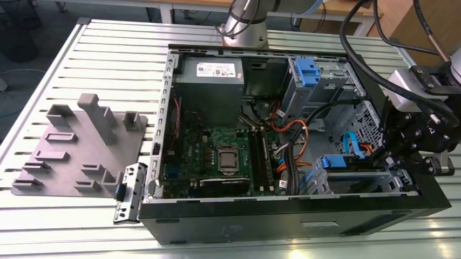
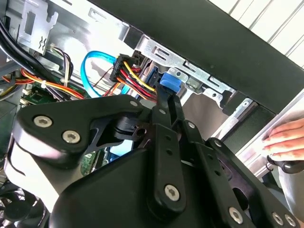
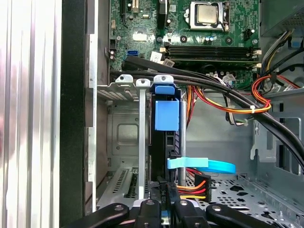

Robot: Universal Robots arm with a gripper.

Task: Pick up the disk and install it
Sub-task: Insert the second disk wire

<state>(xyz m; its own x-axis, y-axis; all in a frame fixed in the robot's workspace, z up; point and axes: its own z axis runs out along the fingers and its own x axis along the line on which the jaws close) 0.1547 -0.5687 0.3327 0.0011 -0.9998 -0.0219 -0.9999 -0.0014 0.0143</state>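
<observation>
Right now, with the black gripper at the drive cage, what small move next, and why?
Probably a short, slow push along the slot. In the first wrist view the blue-railed metal disk stands on edge in the grey metal cage, its blue tab near the cage's rim, the black gripper at its other end. Fully seated? I cannot tell.

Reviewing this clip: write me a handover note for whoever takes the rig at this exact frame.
End effector: down inside the computer case, at the disk's cabled end; grip state cannot be told.
Disk: on edge in the drive bay, blue rail tab up.
Done: disk picked up and slotted into the bay.
Left: full seating unconfirmed; end effector not yet clear.
A person's hand rests beside the case.
</observation>
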